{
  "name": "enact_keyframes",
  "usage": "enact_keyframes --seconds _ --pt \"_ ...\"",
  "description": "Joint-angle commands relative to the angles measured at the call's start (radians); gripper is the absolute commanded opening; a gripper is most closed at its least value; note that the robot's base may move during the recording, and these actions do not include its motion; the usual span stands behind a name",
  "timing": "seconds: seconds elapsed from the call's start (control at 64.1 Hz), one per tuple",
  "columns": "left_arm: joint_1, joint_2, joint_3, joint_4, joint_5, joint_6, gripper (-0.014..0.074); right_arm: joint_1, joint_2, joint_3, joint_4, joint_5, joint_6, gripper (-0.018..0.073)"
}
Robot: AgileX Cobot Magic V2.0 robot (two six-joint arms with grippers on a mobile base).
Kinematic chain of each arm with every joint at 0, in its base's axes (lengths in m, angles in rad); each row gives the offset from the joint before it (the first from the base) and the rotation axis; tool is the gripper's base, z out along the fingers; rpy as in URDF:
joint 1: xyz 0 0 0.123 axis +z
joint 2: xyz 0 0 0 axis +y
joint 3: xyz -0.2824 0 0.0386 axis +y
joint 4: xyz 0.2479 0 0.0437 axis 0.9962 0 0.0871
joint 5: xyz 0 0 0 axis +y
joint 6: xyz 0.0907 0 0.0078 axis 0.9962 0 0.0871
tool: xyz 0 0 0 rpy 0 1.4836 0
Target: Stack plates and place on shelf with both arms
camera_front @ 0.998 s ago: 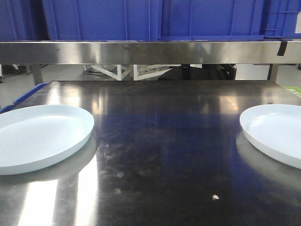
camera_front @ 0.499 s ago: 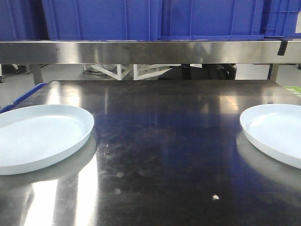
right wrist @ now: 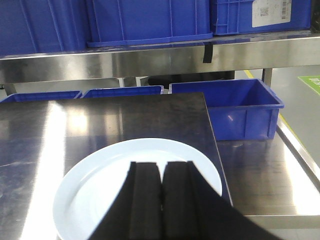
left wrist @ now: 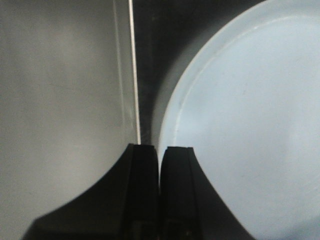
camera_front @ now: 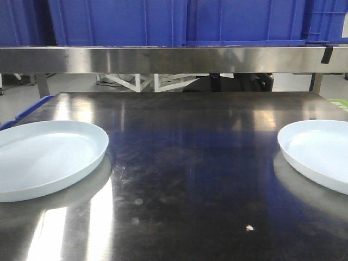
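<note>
Two pale bluish-white plates lie flat and apart on the dark steel tabletop, one at the left (camera_front: 46, 160) and one at the right (camera_front: 321, 152). Neither gripper shows in the front view. In the left wrist view my left gripper (left wrist: 160, 149) is shut and holds nothing, its tips hanging over the left rim of the left plate (left wrist: 250, 125), close to the table's edge. In the right wrist view my right gripper (right wrist: 161, 166) is shut and holds nothing above the middle of the right plate (right wrist: 95, 195). The shelf (camera_front: 174, 60) runs across the back, above the table.
Big blue crates (camera_front: 119, 22) fill the shelf along its whole width. An open blue bin (right wrist: 240, 107) stands on a lower steel surface to the right of the table. More blue bins (right wrist: 122, 92) sit behind the tabletop's far edge.
</note>
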Motion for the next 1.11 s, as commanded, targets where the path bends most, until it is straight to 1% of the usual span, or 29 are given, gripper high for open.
enact_keyframes --seconds 0.0,0.109,0.296,0.405,0.655,1.091 --pt "0.003 -0.005 -0.053 -0.033 0.032 -0.010 0.0102 -0.005 -0.018 0.000 -0.005 -0.097 -0.009 0.0042" --pt "0.003 0.016 -0.061 -0.033 0.051 -0.014 0.0157 -0.005 -0.018 0.000 -0.005 -0.097 -0.009 0.0042" --pt "0.003 0.024 -0.061 -0.033 0.043 -0.014 0.0348 -0.005 -0.018 0.000 -0.005 -0.097 -0.009 0.0042" --pt "0.003 0.024 -0.061 -0.033 0.041 -0.014 0.0398 -0.005 -0.018 0.000 -0.005 -0.097 -0.009 0.0042" --pt "0.003 0.048 -0.061 -0.033 0.036 -0.014 0.0395 -0.005 -0.018 0.000 -0.005 -0.097 -0.009 0.0042" --pt "0.003 0.062 -0.061 -0.033 0.043 -0.014 0.0328 -0.005 -0.018 0.000 -0.005 -0.097 -0.009 0.0042"
